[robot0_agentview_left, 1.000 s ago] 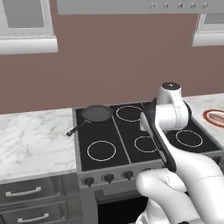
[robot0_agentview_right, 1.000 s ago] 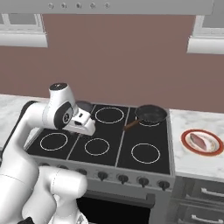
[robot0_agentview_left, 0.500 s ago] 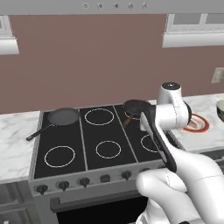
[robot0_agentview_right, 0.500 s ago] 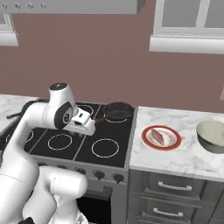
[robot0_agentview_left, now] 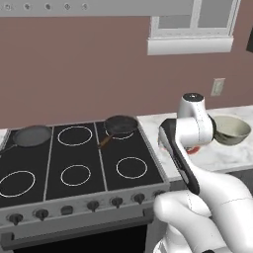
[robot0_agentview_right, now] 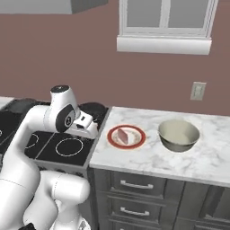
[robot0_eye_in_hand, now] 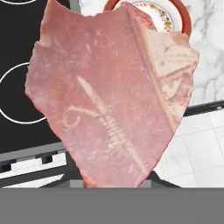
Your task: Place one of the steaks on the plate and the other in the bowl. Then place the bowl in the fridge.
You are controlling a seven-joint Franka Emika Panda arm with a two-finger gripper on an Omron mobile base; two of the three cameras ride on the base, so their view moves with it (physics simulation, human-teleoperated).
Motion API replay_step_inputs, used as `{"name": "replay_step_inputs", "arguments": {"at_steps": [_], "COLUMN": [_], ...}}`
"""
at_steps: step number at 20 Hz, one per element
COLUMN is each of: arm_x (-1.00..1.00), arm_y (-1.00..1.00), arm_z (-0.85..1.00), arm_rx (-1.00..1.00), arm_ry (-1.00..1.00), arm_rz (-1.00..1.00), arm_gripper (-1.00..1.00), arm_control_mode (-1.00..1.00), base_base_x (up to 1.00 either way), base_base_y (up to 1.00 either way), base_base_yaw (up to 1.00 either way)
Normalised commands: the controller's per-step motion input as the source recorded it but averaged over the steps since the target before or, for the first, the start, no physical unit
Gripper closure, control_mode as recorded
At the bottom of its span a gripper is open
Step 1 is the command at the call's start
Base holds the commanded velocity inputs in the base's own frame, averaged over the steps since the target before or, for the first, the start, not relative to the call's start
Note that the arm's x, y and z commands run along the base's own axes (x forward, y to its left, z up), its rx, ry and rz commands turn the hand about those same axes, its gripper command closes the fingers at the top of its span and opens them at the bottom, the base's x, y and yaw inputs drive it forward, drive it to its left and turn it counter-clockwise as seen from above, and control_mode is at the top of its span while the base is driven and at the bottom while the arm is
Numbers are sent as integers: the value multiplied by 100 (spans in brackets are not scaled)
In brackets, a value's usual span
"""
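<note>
Even, bright rendered light throughout, soft faint shadows, no glare, and slightly blurry, low-detail textures everywhere.

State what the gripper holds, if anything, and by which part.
A steak, gripped at its narrow lower end; the hand view shows that end running down to the fingers, which the meat hides.

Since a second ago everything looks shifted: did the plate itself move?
No. The plate still lies on the counter just right of the stove; the camera moved.
</note>
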Motion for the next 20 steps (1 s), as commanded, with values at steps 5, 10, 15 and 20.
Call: {"name": "replay_step_inputs", "arguments": {"at_steps": [5, 10, 15, 20], "arm_x": [0, 0, 0, 0], "arm_y": [0, 0, 0, 0], "arm_z": [0, 0, 0, 0], "arm_rx": [0, 0, 0, 0], "arm_ry": [0, 0, 0, 0], "arm_rz": [0, 0, 0, 0], "arm_gripper": [100, 100, 100, 100], "arm_control_mode": [100, 100, 100, 100], "base_base_x": [0, 0, 0, 0], "base_base_y": [-76, -73, -71, -71], "base_base_yaw": [1, 1, 1, 0]}}
